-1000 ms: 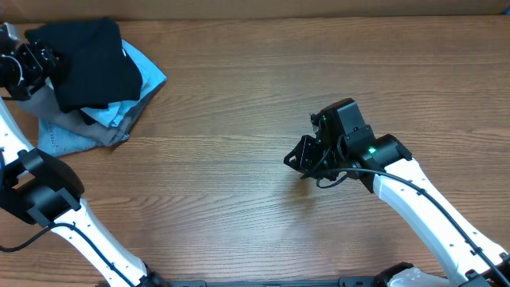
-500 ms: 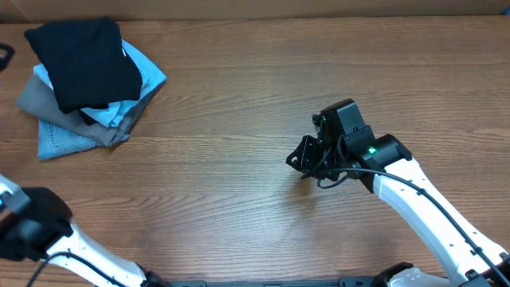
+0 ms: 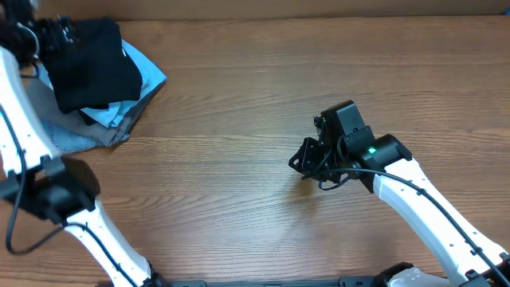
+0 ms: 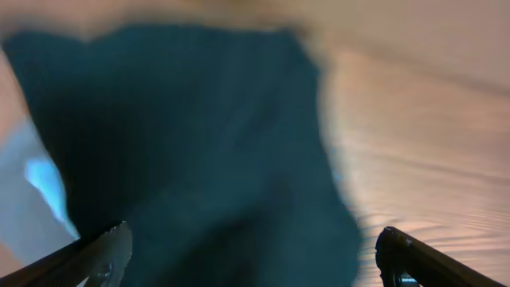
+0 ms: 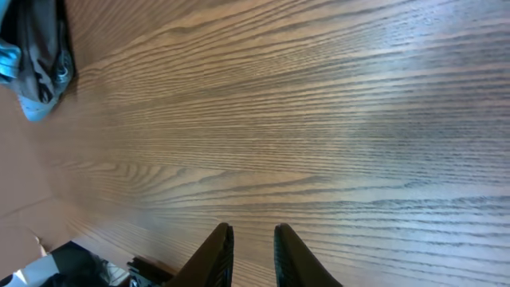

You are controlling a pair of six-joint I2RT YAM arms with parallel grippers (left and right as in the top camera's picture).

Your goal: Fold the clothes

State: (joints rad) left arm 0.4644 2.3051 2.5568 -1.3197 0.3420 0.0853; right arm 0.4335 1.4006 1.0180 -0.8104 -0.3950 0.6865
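The left gripper (image 3: pixel 56 33) hovers over the far-left corner of the table (image 3: pixel 239 96), directly above the one pile of garments there. In the left wrist view, its two fingers (image 4: pixel 103 249) stand wide apart at the bottom corners of a blurred picture. Dark cloth fills the space between and beyond them. They do not touch the fabric.

The right gripper (image 3: pixel 301 159) is well apart from the pile, low over bare wood right of the table's middle. Its two fingers (image 5: pixel 217 253) are close together with a narrow gap, and only wood grain shows between them.

The single black T-shirt (image 3: pixel 96 64) lies on top of the pile, folded and fairly flat. One light blue shirt (image 3: pixel 147 76) sticks out from under its right edge. One layer of greyish fabric (image 3: pixel 80 137) and one of blue denim spread out at the bottom, partly hidden by the left arm (image 3: pixel 24 119). Four layers can be counted from above. The right wrist view shows the pile only as a small grey and blue heap (image 5: pixel 36 56) in its far corner.
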